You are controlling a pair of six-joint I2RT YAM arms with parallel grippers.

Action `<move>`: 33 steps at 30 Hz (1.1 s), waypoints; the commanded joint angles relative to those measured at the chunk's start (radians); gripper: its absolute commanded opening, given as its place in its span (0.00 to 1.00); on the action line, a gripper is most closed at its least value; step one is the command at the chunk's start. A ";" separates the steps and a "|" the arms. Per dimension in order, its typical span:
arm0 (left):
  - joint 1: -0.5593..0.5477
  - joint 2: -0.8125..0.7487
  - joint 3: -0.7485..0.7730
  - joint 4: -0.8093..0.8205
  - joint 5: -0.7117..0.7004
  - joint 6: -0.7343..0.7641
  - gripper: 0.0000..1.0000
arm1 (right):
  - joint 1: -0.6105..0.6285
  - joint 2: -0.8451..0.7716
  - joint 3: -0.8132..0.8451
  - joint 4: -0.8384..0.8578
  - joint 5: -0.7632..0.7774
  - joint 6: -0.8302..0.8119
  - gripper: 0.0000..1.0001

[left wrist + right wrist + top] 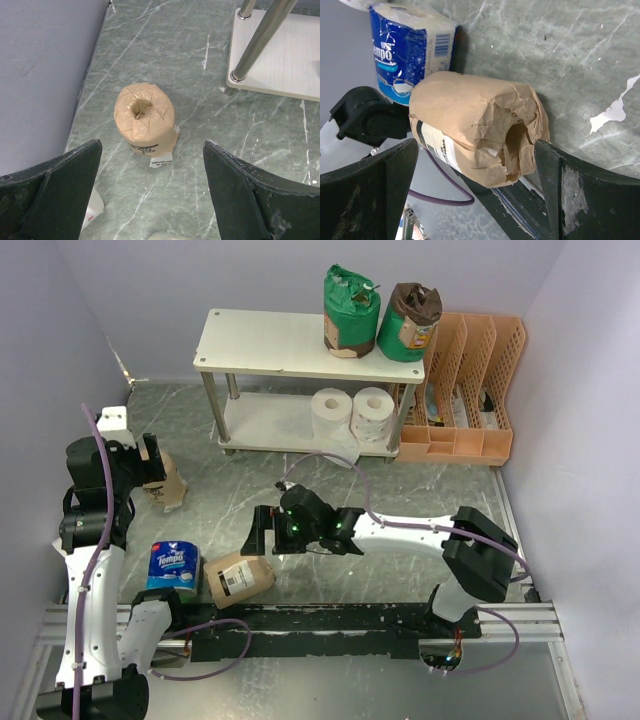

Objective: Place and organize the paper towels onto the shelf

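Note:
The shelf [270, 340] stands at the back. Two green-wrapped rolls [351, 310] [409, 324] stand on its top board and two bare white rolls [331, 413] [372, 413] on its lower board. One tan-wrapped roll [166, 486] stands upright at the left; in the left wrist view this roll [145, 120] is ahead of my open, empty left gripper [152, 200]. The other tan roll [240, 577] lies on its side next to the blue Tempo roll [173, 568]. My right gripper [264, 534] is open, its jaws short of that lying roll [480, 130], not touching it.
An orange slotted file rack [465, 390] stands right of the shelf. A shelf leg [260, 40] and the lower board [285, 60] are at the upper right of the left wrist view. A grey wall [40, 75] is close on the left. The black base rail [350, 618] runs along the near edge.

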 commanded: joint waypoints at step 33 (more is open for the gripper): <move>-0.007 -0.022 -0.017 0.014 0.036 0.017 0.94 | 0.023 0.106 -0.029 0.315 -0.253 0.032 0.00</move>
